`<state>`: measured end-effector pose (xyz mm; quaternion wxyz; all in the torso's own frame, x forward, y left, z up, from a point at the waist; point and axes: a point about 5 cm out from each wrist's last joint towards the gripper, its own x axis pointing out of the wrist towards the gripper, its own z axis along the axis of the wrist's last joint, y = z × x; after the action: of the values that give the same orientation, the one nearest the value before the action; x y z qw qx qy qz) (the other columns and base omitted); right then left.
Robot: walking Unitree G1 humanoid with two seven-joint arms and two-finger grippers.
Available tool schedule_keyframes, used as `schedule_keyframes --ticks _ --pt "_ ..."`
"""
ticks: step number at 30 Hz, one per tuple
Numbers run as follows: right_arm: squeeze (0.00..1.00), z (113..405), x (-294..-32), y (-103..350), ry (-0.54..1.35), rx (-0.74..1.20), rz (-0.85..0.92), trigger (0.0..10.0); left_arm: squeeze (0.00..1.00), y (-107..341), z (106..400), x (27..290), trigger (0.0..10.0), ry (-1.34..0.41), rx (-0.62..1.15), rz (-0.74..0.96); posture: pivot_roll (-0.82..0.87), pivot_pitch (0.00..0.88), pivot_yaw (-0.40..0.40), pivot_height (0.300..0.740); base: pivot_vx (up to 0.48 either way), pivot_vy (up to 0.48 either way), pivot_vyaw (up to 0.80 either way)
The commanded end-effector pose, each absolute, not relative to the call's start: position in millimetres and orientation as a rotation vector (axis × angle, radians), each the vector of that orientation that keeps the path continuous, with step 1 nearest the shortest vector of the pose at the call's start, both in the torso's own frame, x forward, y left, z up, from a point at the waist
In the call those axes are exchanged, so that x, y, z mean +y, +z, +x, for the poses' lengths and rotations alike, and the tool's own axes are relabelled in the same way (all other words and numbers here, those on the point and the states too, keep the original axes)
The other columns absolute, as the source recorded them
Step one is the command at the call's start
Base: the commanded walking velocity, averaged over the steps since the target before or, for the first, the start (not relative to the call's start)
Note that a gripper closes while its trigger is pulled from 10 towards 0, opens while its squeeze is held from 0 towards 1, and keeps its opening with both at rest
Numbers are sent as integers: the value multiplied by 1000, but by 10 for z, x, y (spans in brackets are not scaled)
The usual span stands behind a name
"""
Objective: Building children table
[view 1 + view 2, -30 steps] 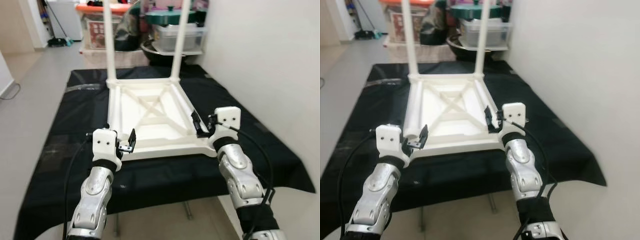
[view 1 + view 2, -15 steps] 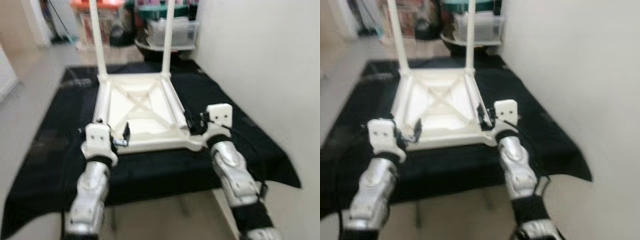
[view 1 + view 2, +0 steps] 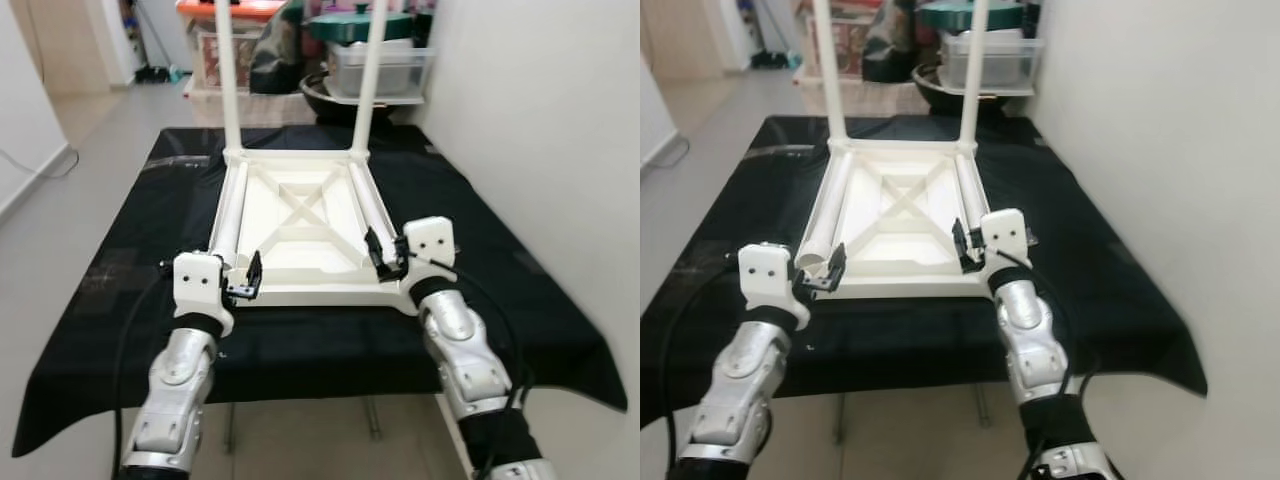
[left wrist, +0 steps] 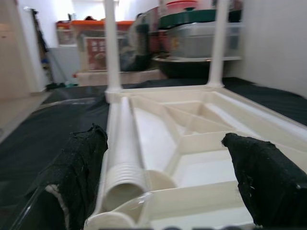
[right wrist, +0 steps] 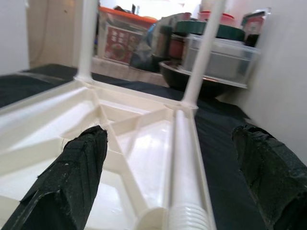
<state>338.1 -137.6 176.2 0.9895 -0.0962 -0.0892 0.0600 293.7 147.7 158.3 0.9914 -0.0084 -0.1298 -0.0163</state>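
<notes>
Both claws, left claw point(image 3: 250, 278) and right claw point(image 3: 382, 258), gape apart over the upturned table point(image 3: 300, 215); storage boxes point(image 3: 380, 65) seemingly crowd behind.

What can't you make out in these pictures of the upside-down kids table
- Upright legs of the white table: tops cut off by the top edge of both eye views.
- Loose legs lying in the frame: near end of the right one cut off by the right wrist view's lower edge.
- Storage boxes behind: contents too small to identify.
- Left gripper and right gripper: open at the near corners; contact unclear.
</notes>
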Motion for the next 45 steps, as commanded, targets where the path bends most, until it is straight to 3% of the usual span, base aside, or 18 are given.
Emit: schedule_keyframes --ticks 1,23,30,38,40,45 --pt "0 3387 -1404 1755 109 -170 -196 10000 0 1584 2936 1477 10000 -33 -264 -30 -38 0 -79 740 277 0 0" --pt "0 3390 -1462 1728 90 -172 -204 10000 0 1590 2940 1430 10000 -44 -269 -40 -43 0 -83 740 317 0 208" --pt "0 3370 -1463 1727 109 -183 -248 10000 0 1604 2931 1422 10000 -44 -279 -39 -42 0 -84 740 0 0 0" --pt "0 3216 -1558 1796 303 -182 -327 10000 0 1567 2930 1426 10000 -49 -263 -32 -63 0 -68 740 0 0 0" --pt "0 3059 -1711 1852 489 -139 -404 10000 0 1539 2940 1412 10000 -58 -250 -30 -83 0 -60 740 0 0 0" --pt "0 2853 -1924 1837 710 -28 -528 10000 0 1510 2953 1399 10000 -66 -236 -31 -89 0 -59 740 0 0 0"
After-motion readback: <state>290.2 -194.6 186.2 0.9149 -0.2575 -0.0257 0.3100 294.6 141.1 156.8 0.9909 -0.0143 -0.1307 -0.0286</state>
